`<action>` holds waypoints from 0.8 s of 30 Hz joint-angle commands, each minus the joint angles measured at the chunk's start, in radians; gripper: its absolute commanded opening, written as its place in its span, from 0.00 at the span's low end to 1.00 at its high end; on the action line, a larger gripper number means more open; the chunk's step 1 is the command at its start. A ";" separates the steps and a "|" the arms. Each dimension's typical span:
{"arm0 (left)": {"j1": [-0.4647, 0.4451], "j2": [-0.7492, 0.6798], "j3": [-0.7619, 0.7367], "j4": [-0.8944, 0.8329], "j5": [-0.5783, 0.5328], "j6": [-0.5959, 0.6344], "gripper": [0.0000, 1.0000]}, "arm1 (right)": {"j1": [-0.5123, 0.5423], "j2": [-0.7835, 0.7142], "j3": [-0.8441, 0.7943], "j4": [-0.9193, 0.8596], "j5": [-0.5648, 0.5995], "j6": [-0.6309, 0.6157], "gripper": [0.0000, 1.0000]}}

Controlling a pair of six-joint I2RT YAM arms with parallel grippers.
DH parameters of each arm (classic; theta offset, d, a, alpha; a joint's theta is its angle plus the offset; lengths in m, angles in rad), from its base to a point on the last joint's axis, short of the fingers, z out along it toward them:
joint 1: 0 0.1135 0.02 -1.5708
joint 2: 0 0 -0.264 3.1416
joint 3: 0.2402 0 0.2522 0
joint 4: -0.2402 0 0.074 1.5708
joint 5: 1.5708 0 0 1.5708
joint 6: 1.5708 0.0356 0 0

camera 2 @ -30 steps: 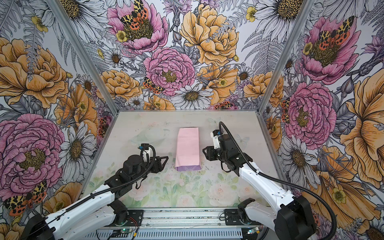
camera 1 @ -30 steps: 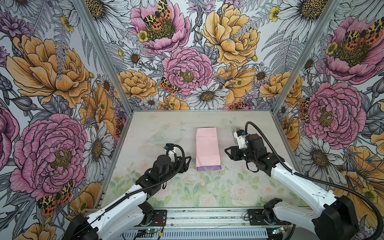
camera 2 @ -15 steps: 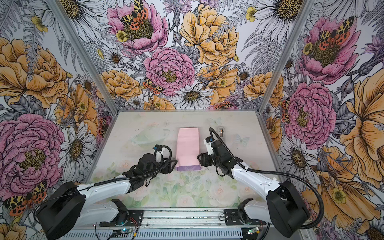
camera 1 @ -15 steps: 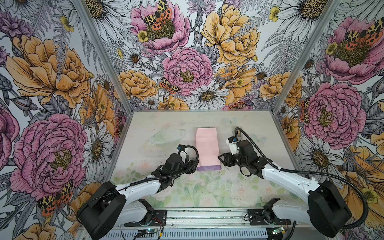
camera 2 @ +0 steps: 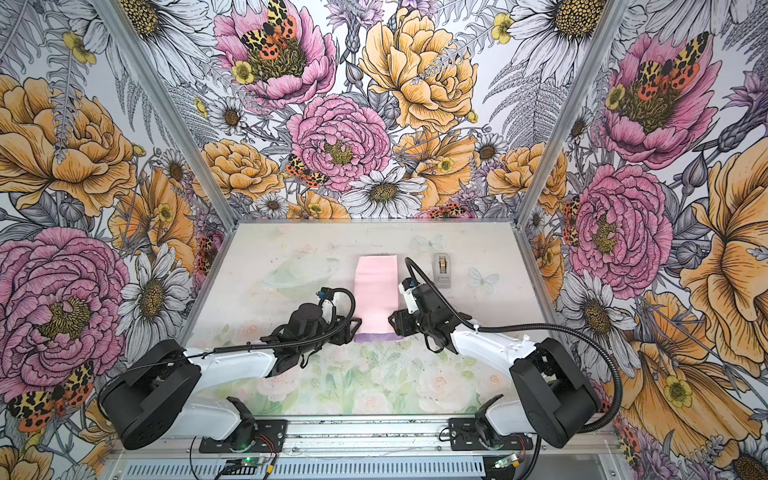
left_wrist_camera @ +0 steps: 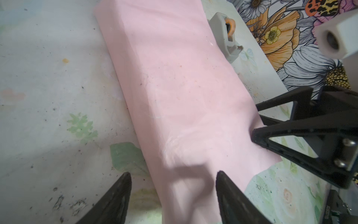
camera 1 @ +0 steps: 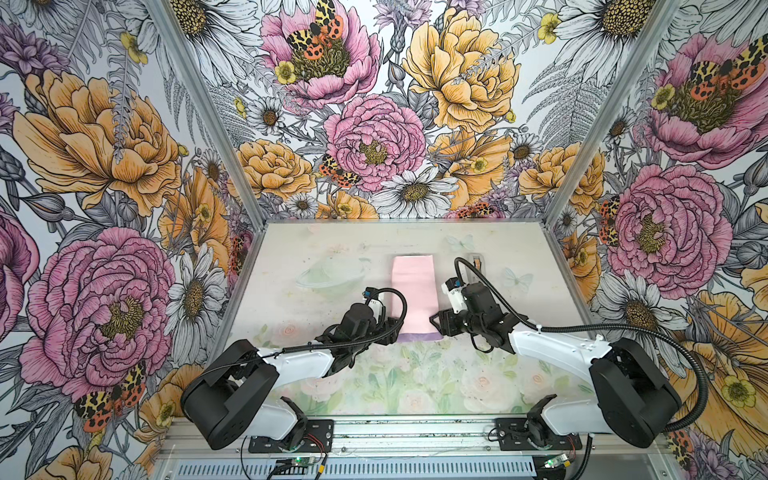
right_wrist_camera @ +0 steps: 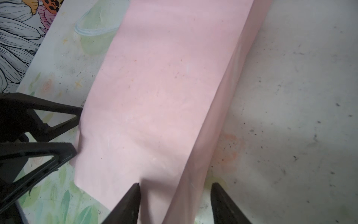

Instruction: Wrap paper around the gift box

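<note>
Floral-walled table (camera 1: 332,249): paper (camera 1: 413,291) folded into tube, box hidden, ends unfolded. Left gripper (camera 1: 392,330) 8 o'clock, right gripper (camera 1: 436,324) 4 o'clock, both parted, nothing clamped.

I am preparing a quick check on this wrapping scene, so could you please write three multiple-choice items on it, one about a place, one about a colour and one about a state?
1. Where does the tape dispenser stand relative to the paper?
A. On top of it
B. Beside its far end, to the right in both top views
C. In front of its near end, between the arm bases

2. What colour is the upward face of the folded paper?
A. Pale pink
B. Dark green
C. Bright yellow

3. How do the jaws of the left gripper stand?
A. Shut on the tape dispenser
B. Shut with nothing between them
C. Open, at the paper's near end

Answers:
1 B: both top views show it right of the far end, apart from the paper.
2 A: every view shows pink, with only a lilac strip at the near edge.
3 C: the left wrist view shows the tips well apart.
</note>
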 commanded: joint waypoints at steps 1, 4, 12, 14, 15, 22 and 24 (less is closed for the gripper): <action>-0.009 0.025 0.018 0.015 -0.018 0.005 0.68 | 0.007 0.041 0.013 0.021 0.039 -0.024 0.60; -0.011 0.040 0.020 0.000 -0.041 0.008 0.65 | 0.007 0.061 0.015 0.026 0.064 -0.023 0.59; -0.031 0.082 0.067 -0.050 -0.099 0.031 0.60 | 0.011 0.071 0.003 0.058 0.127 -0.003 0.58; -0.041 0.089 0.079 -0.070 -0.127 0.030 0.59 | 0.014 0.072 -0.002 0.071 0.135 0.006 0.58; -0.045 0.091 0.086 -0.080 -0.142 0.029 0.59 | 0.016 0.072 -0.004 0.076 0.144 0.010 0.57; -0.078 0.116 0.107 -0.101 -0.217 0.030 0.55 | 0.028 0.091 -0.011 0.093 0.195 0.024 0.56; -0.085 0.136 0.114 -0.101 -0.222 0.029 0.54 | 0.034 0.101 -0.013 0.105 0.201 0.027 0.55</action>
